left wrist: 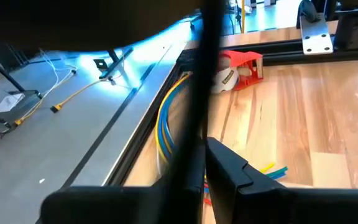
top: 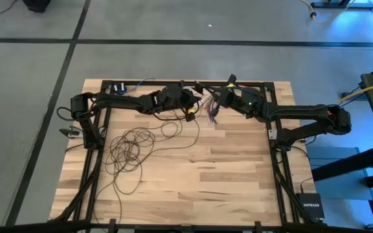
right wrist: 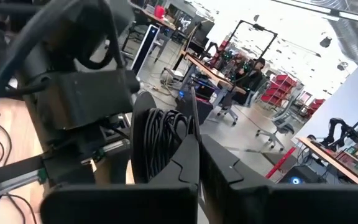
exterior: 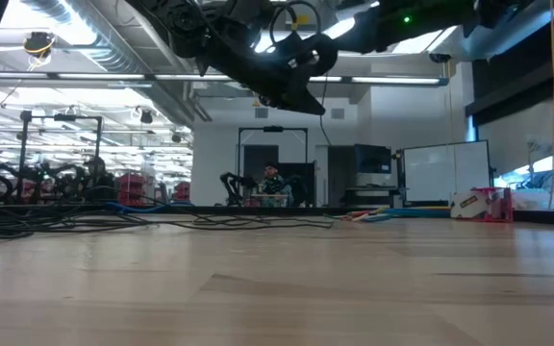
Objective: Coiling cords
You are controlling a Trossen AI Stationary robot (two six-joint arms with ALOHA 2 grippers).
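The cords are one thin dark wire. Its loose loops (top: 130, 150) lie on the table's left half, and a strand rises from them toward my left gripper (top: 191, 110) at the far edge's middle. My left gripper (left wrist: 205, 167) is shut on it. My right gripper (top: 224, 97) faces the left one closely. It is shut (right wrist: 199, 155), with a coil (right wrist: 161, 134) of several dark turns at its fingers. In the low view both grippers hang high above the table (exterior: 296, 91). My left gripper pinches one strand of the cord (left wrist: 202, 93) between its two shut fingers. The strand runs on from the fingertips, clear of the table. My right gripper has the coil of several turns (right wrist: 160, 140) against one finger (right wrist: 185, 163), which hides the place of contact. The coil is lifted clear of the table.
A short bundle of multicoloured wires (top: 207, 109) lies between the grippers. A red tape dispenser (left wrist: 241, 65) and blue and yellow cables (left wrist: 166, 118) lie along the black frame at the far edge. Bare wood (top: 225, 175) fills the table's near right.
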